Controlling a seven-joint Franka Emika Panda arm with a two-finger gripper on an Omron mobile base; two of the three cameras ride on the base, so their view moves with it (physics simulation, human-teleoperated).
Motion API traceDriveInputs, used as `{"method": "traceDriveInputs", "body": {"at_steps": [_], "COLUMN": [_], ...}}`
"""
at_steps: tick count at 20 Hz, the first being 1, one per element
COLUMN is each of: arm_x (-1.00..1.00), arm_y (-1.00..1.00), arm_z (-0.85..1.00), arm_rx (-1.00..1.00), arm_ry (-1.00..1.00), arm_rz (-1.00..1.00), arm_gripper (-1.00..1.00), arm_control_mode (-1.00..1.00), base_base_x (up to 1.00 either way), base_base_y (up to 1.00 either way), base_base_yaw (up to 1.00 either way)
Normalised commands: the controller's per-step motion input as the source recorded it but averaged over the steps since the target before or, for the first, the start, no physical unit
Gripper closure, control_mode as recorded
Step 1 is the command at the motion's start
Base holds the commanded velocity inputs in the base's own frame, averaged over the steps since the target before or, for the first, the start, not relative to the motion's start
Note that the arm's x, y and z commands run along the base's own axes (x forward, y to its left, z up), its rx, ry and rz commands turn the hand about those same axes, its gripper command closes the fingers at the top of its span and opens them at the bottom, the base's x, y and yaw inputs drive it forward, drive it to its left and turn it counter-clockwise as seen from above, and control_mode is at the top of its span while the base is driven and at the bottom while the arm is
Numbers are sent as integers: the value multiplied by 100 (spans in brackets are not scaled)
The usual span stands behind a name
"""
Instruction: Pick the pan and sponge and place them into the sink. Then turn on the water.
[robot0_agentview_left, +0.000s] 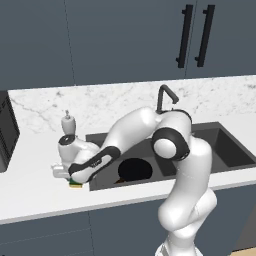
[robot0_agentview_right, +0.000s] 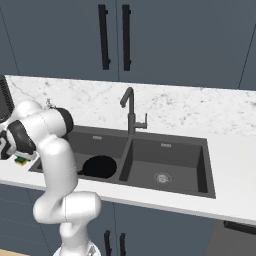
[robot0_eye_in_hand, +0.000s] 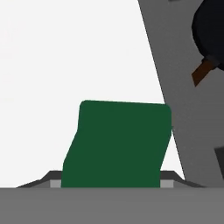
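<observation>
the gripper (robot0_agentview_left: 74, 179) hangs low over the white counter (robot0_agentview_left: 30, 185), just left of the sink (robot0_agentview_left: 100, 137), and the sponge (robot0_eye_in_hand: 117, 144) sits directly beneath it. in the hand view the green top spans the space between the two finger tips, which show as small grey corners at either side of its lower edge. the fingers stand apart, straddling the block, and it is not clear that they touch it. in the left base view a sliver of the sponge's yellow and green peeks out under the hand. the pan (robot0_agentview_left: 135, 169) already lies in the near left basin, its reddish handle visible at the hand view's upper right. so the sink lies to the gripper's right, just beside the sponge; probably a short lift and carry over the rim.
</observation>
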Motion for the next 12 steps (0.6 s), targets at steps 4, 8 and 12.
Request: {"method": "traceDriveInputs", "body": {"at_steps": [4, 8, 12], "arm_x": [0, 0, 1], "arm_y": [-55, -62, -75], "arm_z": [24, 25, 8], "arm_rx": [0, 1, 1], "arm_ry": [0, 1, 1], "arm_rz": [0, 0, 0], "arm_gripper": [100, 100, 100], "arm_control_mode": [-100, -100, -100], "base_base_x": [0, 0, 0], "base_base_y": [0, 0, 0], "base_base_yaw": [0, 0, 0]}}
